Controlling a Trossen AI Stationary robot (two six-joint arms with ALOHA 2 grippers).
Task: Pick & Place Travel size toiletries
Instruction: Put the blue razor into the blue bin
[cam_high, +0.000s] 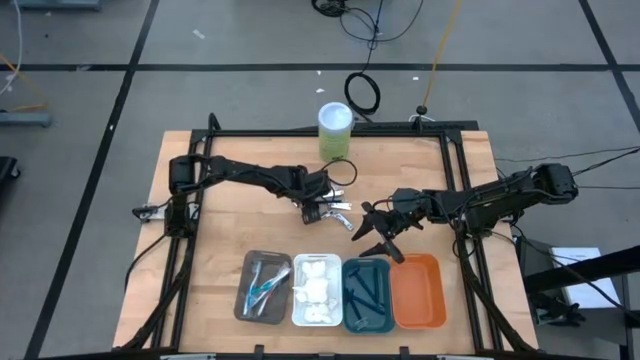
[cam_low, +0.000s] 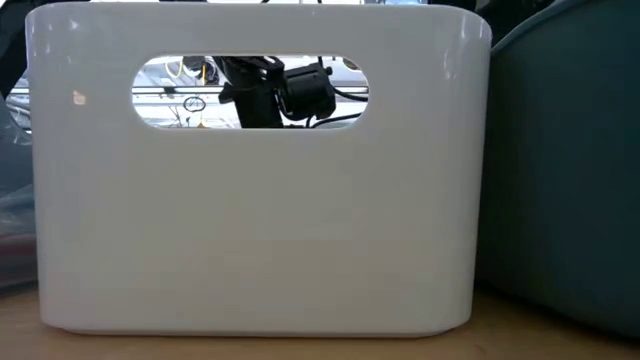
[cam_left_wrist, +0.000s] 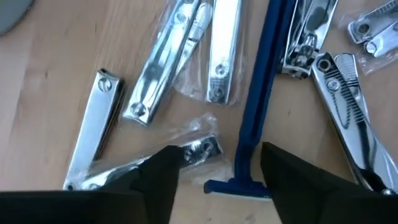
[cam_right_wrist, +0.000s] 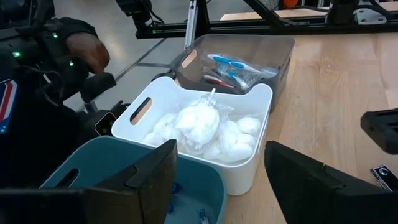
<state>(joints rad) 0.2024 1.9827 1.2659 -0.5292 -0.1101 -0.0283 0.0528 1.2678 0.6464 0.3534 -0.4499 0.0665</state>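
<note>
A heap of silver nail clippers (cam_left_wrist: 152, 68), some in clear wraps, lies on the wooden table's middle (cam_high: 338, 212) with a dark blue razor (cam_left_wrist: 261, 93) among them. My left gripper (cam_high: 322, 208) points down over the heap and is open. Its fingertips (cam_left_wrist: 217, 177) stand on either side of the razor's head (cam_left_wrist: 239, 185); I cannot tell whether they touch anything. My right gripper (cam_high: 376, 236) hangs open and nearly level above the teal tray's far end, with nothing between its fingers (cam_right_wrist: 214, 180). White wads (cam_right_wrist: 205, 127) fill the white tray, and toothbrushes (cam_right_wrist: 227, 68) lie in the dark grey tray.
Dark grey (cam_high: 263, 287), white (cam_high: 317, 292), teal (cam_high: 367, 295) and orange (cam_high: 418, 292) trays stand in a row at the near edge. A green-and-white canister (cam_high: 335, 130) stands at the far edge. The white tray's wall (cam_low: 250, 230) blocks the low view. A person's hand (cam_right_wrist: 87, 53) shows beyond the trays.
</note>
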